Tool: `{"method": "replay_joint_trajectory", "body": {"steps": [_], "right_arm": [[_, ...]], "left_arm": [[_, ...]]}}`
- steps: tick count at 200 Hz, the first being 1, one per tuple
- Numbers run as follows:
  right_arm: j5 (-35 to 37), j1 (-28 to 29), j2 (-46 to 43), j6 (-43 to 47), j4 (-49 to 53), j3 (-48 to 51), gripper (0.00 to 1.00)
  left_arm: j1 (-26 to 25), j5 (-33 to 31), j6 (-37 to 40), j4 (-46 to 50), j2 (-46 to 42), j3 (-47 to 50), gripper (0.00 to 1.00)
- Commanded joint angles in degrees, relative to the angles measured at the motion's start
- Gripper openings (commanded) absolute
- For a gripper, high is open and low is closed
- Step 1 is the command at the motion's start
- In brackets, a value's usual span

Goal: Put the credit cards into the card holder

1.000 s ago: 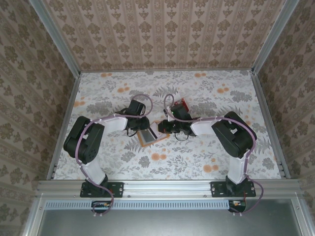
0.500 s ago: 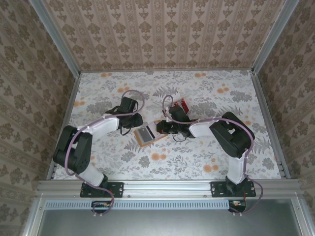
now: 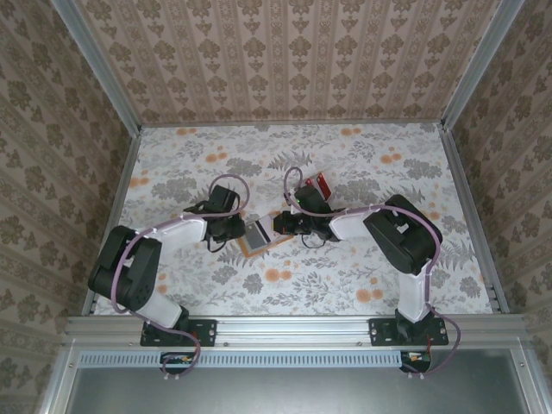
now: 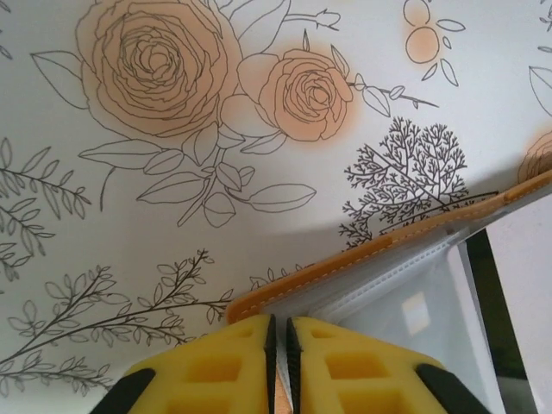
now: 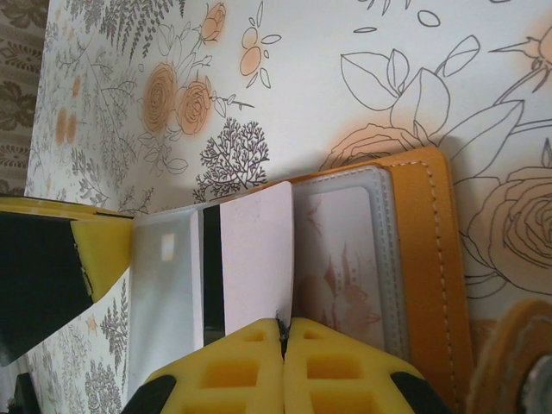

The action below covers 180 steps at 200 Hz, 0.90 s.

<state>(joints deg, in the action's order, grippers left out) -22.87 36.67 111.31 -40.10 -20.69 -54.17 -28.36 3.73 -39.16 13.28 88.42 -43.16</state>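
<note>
The orange-tan card holder (image 3: pixel 257 238) lies open on the floral table between both grippers, its clear pockets facing up. My left gripper (image 3: pixel 239 231) sits at its left edge; in the left wrist view the jaws (image 4: pixel 280 323) are closing on a thin pocket sheet beside the holder's stitched rim (image 4: pixel 379 250). My right gripper (image 5: pixel 283 326) is shut on a whitish credit card (image 5: pixel 254 259) with a dark stripe, lying nearly flat, partly in the left clear pocket. A pale card with red marks (image 5: pixel 345 259) sits inside a pocket. A red card (image 3: pixel 322 184) lies behind the right wrist.
Metal rails (image 3: pixel 470 207) and patterned walls close the table on the left, right and back. The right arm's cable loops (image 3: pixel 293 185) over the area behind the holder. Open floral cloth (image 3: pixel 285 285) stretches in front of the holder.
The left gripper has shifted a little at the holder's left edge and is closing on a pocket sheet. The right gripper has stayed over the holder with its card.
</note>
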Motion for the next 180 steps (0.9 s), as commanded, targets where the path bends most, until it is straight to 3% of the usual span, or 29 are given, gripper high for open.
{"method": "replay_joint_trajectory", "body": {"steps": [1,102,126,158,180], "right_arm": [[0.94,1.69,2.18,0.45,4.19,-0.85,0.07],[7.61,6.89,-0.5,4.2,13.1,-2.98,0.08],[11.39,8.33,-1.04,6.39,17.15,-4.43,0.15],[13.92,8.23,-4.08,8.01,20.14,-3.92,0.33],[14.73,8.06,-6.24,9.52,22.2,-4.17,0.39]], "left_arm": [[-0.9,1.02,-1.15,0.45,4.08,1.86,0.12],[-2.93,-0.28,-2.9,1.05,2.71,2.98,0.1],[-3.12,-0.86,-3.07,1.39,1.61,3.56,0.1],[-3.02,-1.94,-2.85,2.82,0.23,3.87,0.09],[-3.02,-2.23,-2.83,3.06,-0.19,4.1,0.1]]}}
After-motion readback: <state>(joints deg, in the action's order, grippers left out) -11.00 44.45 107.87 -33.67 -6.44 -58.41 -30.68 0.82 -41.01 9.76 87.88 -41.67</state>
